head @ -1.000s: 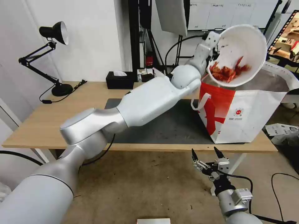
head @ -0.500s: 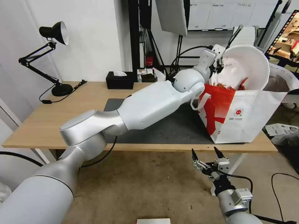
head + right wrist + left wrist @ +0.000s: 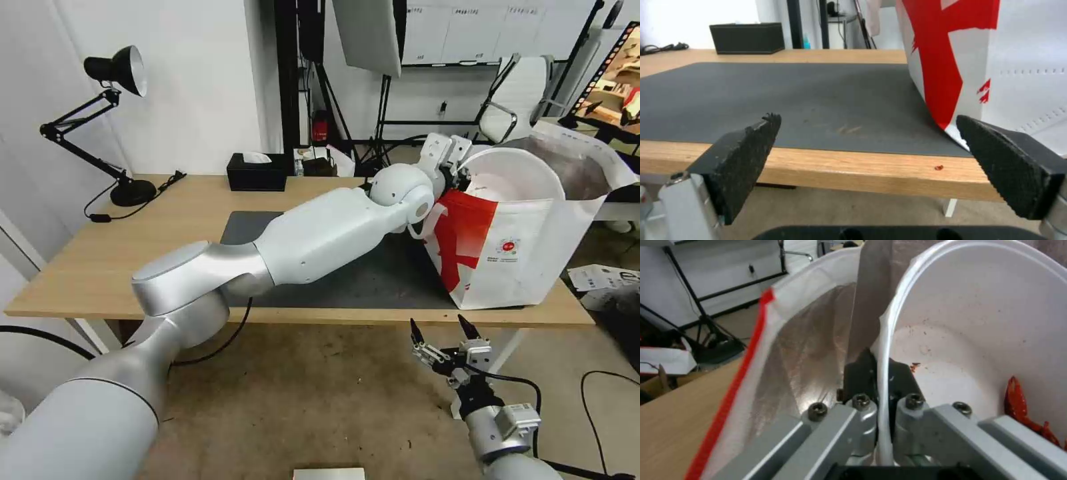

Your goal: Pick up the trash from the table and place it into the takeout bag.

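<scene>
Lowering the bowl (image 3: 513,175) into the takeout bag (image 3: 533,253) on the bench (image 3: 80,267), the left tool (image 3: 880,373) pinches its rim; release only once it rests inside (scraps spill if tipped). The right tool (image 3: 443,333) hangs unclenched below the bench edge.

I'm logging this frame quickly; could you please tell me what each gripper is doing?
Left gripper: closed on the white bowl's rim, inside the takeout bag.
Right gripper: open, empty.

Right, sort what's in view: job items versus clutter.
Job:
- white bowl, clamped by the left gripper, inside the bag
- takeout bag
- table with grey mat

Lying about:
- desk lamp
- black tissue box
- right gripper, open, idle below the table edge
</scene>
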You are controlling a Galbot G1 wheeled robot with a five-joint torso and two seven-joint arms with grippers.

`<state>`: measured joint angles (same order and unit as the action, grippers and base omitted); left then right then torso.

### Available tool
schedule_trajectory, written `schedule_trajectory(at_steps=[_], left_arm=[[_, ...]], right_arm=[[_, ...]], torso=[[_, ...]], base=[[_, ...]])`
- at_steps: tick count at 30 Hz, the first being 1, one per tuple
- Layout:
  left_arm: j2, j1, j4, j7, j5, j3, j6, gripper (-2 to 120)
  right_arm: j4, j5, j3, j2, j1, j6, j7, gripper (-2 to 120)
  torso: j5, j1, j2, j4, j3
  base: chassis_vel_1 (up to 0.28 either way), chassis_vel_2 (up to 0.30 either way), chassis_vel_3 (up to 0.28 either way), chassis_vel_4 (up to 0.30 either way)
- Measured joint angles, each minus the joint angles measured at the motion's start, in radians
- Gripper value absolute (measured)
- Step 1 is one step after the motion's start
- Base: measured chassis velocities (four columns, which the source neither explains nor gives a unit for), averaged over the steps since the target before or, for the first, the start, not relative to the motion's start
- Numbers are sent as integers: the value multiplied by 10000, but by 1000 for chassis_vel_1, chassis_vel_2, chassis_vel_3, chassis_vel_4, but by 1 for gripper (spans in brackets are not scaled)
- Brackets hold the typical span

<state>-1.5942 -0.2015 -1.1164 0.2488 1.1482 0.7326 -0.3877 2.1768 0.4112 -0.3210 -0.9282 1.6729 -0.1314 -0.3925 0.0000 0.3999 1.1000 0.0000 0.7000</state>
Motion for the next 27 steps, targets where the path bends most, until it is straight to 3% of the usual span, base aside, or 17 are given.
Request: schedule_trajectory(at_steps=[14, 16, 20, 22, 27], left_arm=[[3, 200, -14, -244, 78, 56, -22, 49], [3, 214, -134, -106, -26, -95, 195, 61], [11, 190, -283, 24, -370, -196, 388, 71], [27, 70, -586, 376, -639, -420, 558, 82], [311, -119, -1297, 710, -1183, -632, 929, 97]], right_arm=[[0, 0, 0, 0, 0, 0, 0, 100], [0, 0, 0, 0, 0, 0, 0, 100], [0, 0, 0, 0, 0, 0, 0, 100], [0, 0, 0, 0, 0, 0, 0, 100], [0, 0, 0, 0, 0, 0, 0, 100]], torso=[[0, 0, -1, 0, 0], [0, 0, -2, 0, 0], [0, 0, -2, 0, 0], [0, 1, -2, 0, 0], [0, 0, -1, -4, 0]], base=[[0, 0, 0, 0], [0, 0, 0, 0], [0, 0, 0, 0], [0, 0, 0, 0], [0, 0, 0, 0]])
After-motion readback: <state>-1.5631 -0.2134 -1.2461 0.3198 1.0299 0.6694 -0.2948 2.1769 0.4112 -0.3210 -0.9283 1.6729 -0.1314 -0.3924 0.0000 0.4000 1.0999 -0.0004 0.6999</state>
